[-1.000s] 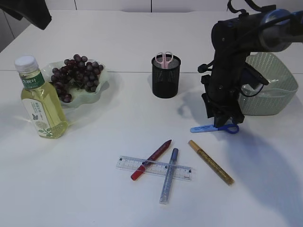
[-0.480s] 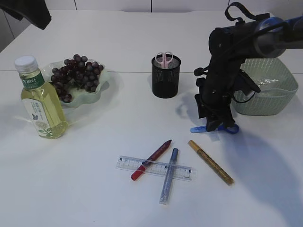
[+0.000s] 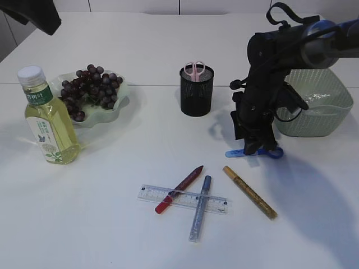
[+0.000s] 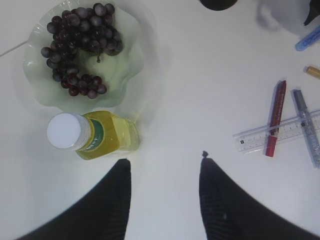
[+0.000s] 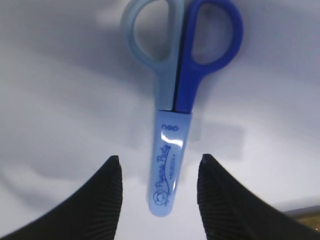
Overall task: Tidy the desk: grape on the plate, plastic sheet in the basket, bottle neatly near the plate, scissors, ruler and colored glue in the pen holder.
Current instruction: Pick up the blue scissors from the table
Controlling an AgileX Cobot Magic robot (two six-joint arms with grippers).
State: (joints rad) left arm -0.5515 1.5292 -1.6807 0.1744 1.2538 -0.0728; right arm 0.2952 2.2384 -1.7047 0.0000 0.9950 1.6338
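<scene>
My right gripper [image 5: 159, 159] is open and straddles the sheathed tip of the blue scissors [image 5: 175, 100], which lie flat on the table [image 3: 272, 152]; the fingers do not touch them. Pink scissors [image 3: 194, 68] stand in the black mesh pen holder [image 3: 197, 92]. The clear ruler [image 3: 182, 199] lies across a red glue pen [image 3: 179, 181] and a blue glitter one [image 3: 200, 207], with a gold one [image 3: 249, 191] beside them. Grapes [image 3: 90, 89] fill the green plate [image 3: 120, 98], the bottle [image 3: 47, 120] upright next to it. My left gripper [image 4: 165, 160] hangs open above bare table. I cannot make out the plastic sheet.
The green basket [image 3: 317, 101] stands at the right, just behind my right arm [image 3: 263, 84]. A table seam runs across behind the plate and the pen holder.
My right arm has shifted slightly left and settled over the blue scissors, then held still. The scissors and everything else lie where they were.
</scene>
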